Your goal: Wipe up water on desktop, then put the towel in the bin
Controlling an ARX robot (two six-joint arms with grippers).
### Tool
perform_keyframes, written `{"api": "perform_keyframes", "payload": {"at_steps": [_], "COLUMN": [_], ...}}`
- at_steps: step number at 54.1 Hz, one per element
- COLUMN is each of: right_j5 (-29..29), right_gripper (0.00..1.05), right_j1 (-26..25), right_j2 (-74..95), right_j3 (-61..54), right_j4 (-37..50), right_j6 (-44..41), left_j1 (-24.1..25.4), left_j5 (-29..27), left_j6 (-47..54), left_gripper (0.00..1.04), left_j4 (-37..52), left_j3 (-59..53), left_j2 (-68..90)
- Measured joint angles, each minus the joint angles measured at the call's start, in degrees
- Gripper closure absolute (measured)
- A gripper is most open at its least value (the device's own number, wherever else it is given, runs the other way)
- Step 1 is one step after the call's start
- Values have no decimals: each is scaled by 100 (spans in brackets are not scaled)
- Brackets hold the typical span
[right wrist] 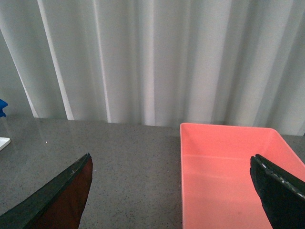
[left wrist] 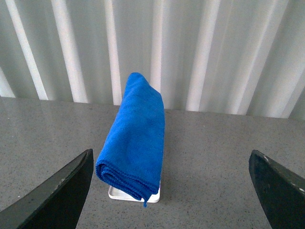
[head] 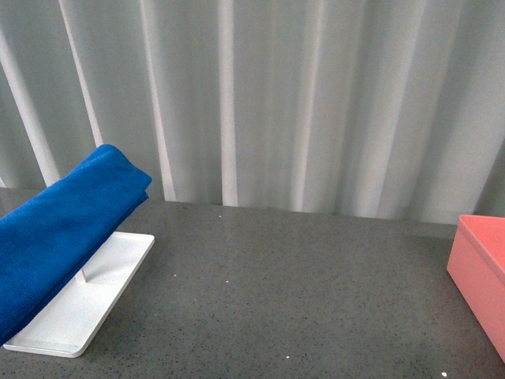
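Note:
The blue towel lies folded over the white tray at the left of the dark grey desktop. In the left wrist view the towel sits ahead of my open left gripper, clear of both fingers. The salmon-pink bin stands at the right edge. In the right wrist view the bin is empty and lies ahead of my open right gripper. Neither gripper shows in the front view. I see no clear water patch on the desktop.
A pale pleated curtain closes off the far edge of the desktop. A corner of the white tray shows far off in the right wrist view.

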Motion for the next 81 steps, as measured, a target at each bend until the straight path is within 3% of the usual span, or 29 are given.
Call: {"api": "perform_keyframes", "payload": {"at_steps": [39,41,45,49,64,73,81], "right_j5": [0,0,0,-13,-2,0,0], "right_gripper": [7,7,7,7,7,7,7], "right_j1": [0,0,0,2,7,4,4], "right_j2": [0,0,0,0,0,0,0], "right_j3": [0,0,0,0,0,0,0], "right_j4": [0,0,0,0,0,0,0], "right_j6": [0,0,0,0,0,0,0], "left_j1": [0,68,498,619,304,26,-2], "left_j5": [0,203,1674,2221,2124,1453,881], "left_j6": [0,9,225,304,518,1071,1414], "left_gripper": [7,7,7,7,7,7,7], "left_j4": [0,-129,-1346,-1237,706,208,-243], "left_j3": [0,35,584,933,2896,4981,6513], "left_j2": [0,90,990,2037,5615,8583,10107]}}
